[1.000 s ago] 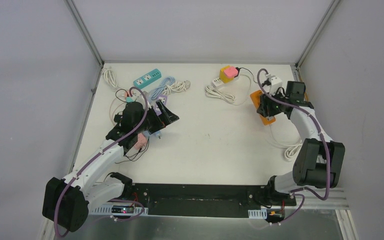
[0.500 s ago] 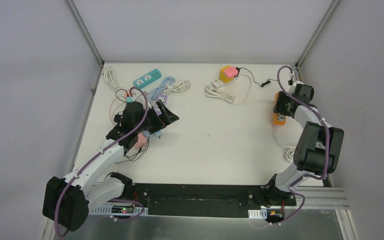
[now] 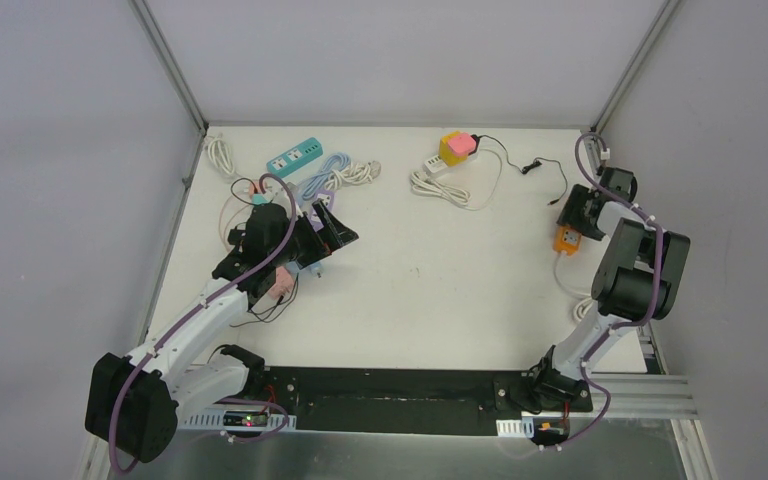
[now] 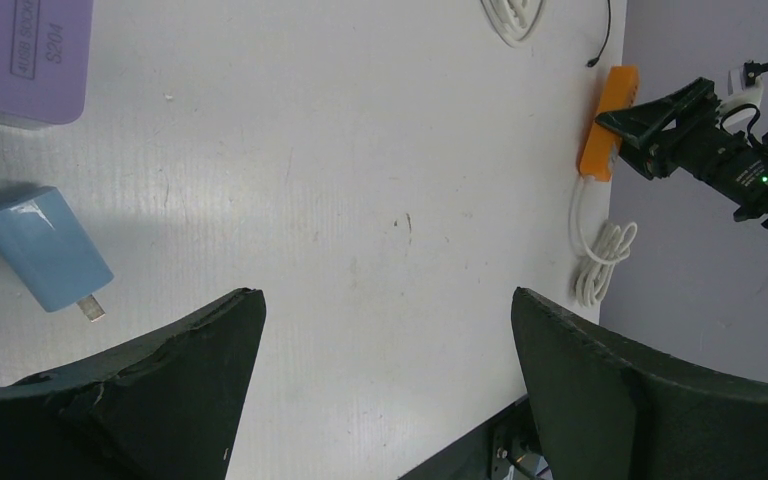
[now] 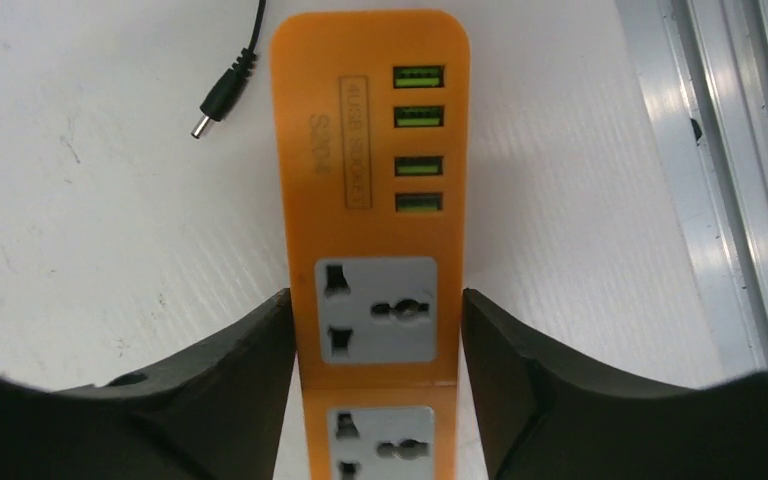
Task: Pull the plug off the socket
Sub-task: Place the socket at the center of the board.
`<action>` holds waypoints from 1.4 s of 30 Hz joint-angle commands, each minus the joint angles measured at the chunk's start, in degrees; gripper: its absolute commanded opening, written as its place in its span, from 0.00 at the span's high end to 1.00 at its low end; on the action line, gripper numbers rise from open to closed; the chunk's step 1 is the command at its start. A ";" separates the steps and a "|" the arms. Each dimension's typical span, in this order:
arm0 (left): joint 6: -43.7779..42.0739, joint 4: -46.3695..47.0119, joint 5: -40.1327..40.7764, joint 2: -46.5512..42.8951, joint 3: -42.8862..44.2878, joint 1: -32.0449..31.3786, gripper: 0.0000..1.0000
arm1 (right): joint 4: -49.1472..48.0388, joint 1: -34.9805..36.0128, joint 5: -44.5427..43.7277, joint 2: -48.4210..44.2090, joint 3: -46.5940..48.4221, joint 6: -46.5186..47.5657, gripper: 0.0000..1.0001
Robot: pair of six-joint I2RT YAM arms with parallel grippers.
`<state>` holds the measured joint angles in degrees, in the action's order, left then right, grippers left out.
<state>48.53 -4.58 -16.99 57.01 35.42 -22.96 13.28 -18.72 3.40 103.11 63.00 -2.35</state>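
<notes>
An orange socket strip (image 5: 375,150) with green USB ports lies flat at the table's right edge (image 3: 563,239). My right gripper (image 5: 377,295) straddles it. The left finger presses its side and the right finger stands a sliver off. Both of its sockets in the right wrist view are empty. A black barrel connector (image 5: 222,100) lies just beyond it. A black plug (image 3: 476,139) sits in a pink-and-yellow cube socket (image 3: 455,148) at the back. My left gripper (image 4: 385,295) hangs wide open and empty over bare table, near a loose light-blue charger plug (image 4: 45,250).
A purple USB strip (image 4: 25,50) lies by the left gripper, with a teal strip (image 3: 293,157) and coiled cables (image 3: 345,175) behind it. A white cable coil (image 4: 600,262) sits near the orange strip. The aluminium frame rail (image 5: 730,180) runs close on the right.
The right arm swung toward the right edge and drew back, taking the orange strip with it. The left arm stayed still.
</notes>
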 commanded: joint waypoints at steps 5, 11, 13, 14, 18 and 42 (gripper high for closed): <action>0.33 2.75 -0.04 0.18 1.26 -0.59 0.04 | 0.86 -0.86 0.53 -1.73 3.07 -0.50 0.24; 0.19 2.96 -0.41 1.27 2.01 -0.59 0.04 | 1.17 -1.30 1.19 -4.57 2.99 0.51 0.22; 0.15 3.08 -0.45 1.59 2.18 -0.60 0.04 | 1.35 -1.40 1.66 -5.79 2.96 1.15 0.22; 0.16 3.22 -0.56 1.75 2.26 -0.59 0.04 | 1.44 -1.45 2.08 -6.40 2.95 1.48 0.22; 0.16 3.52 -0.67 2.12 2.29 -0.59 0.04 | 1.80 -1.74 5.03 -8.61 2.84 1.92 0.21; -1.26 4.49 -2.25 4.03 3.78 -1.99 0.04 | 21.82 -1.59 49.93 -10.77 8.23 14.55 0.21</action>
<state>48.53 -3.14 -18.20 60.29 36.14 -23.59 30.09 -20.05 43.20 93.69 69.30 9.04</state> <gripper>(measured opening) 0.964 0.787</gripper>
